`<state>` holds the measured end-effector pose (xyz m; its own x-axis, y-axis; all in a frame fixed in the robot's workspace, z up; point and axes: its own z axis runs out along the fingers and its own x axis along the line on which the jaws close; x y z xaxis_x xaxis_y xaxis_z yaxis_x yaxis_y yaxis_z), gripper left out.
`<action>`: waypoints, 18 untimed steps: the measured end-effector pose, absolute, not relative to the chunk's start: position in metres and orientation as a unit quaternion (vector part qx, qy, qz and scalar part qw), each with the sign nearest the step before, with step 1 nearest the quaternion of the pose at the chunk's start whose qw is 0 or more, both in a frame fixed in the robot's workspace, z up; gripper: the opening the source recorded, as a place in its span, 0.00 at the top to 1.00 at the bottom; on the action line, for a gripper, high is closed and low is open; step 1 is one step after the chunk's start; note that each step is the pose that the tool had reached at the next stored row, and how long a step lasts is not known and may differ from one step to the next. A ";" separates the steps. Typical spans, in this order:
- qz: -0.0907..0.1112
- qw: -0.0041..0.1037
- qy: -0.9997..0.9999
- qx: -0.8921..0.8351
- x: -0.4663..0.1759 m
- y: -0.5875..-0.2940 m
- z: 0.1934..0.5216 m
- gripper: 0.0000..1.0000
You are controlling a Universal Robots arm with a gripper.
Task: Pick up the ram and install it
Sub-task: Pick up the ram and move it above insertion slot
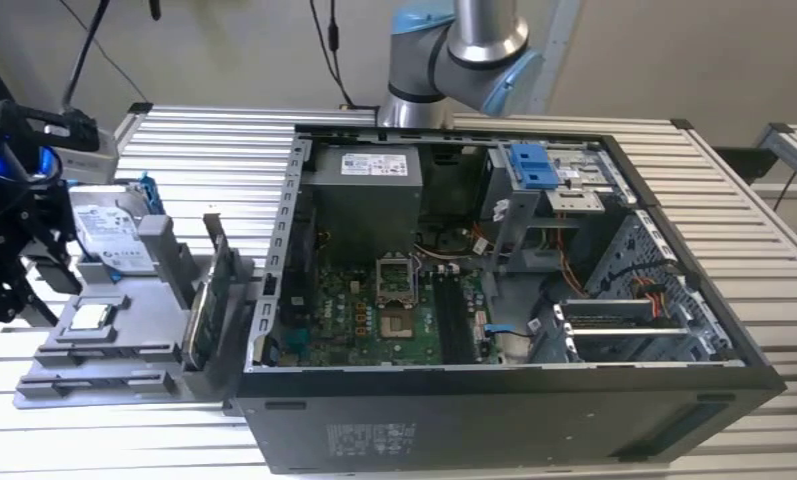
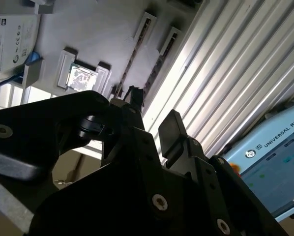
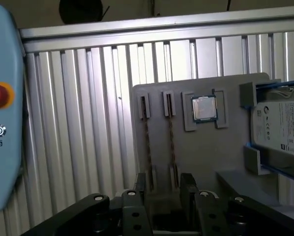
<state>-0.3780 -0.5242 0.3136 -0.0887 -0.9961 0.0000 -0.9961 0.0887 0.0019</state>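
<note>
First wrist view: gripper (image 3: 163, 182) points down over ram (image 3: 171, 142) in tray (image 3: 225, 152), jaws apart, seemingly empty.

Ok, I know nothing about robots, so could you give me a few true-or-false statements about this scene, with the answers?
1. The gripper is holding a ram stick. False: the gripper is open and empty, and both ram sticks stand in slots on the gray tray.
2. The computer case has its side open. True: the computer case shows its motherboard.
3. The hard drive is mounted inside the case. False: the hard drive lies on the tray, at the exterior view's left of the case.
4. A processor chip sits on the tray. True: the processor chip rests in a holder beside the ram slots.
</note>
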 end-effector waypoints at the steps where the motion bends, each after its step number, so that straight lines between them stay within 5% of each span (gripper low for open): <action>1: -0.001 0.001 -0.737 0.676 -0.378 -0.524 0.312 0.58; 18: 0.001 -0.001 -0.718 0.696 -0.385 -0.527 0.288 0.58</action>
<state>-0.3846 -0.5268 0.2881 -0.0310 -0.9995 -0.0002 -0.9995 0.0310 -0.0027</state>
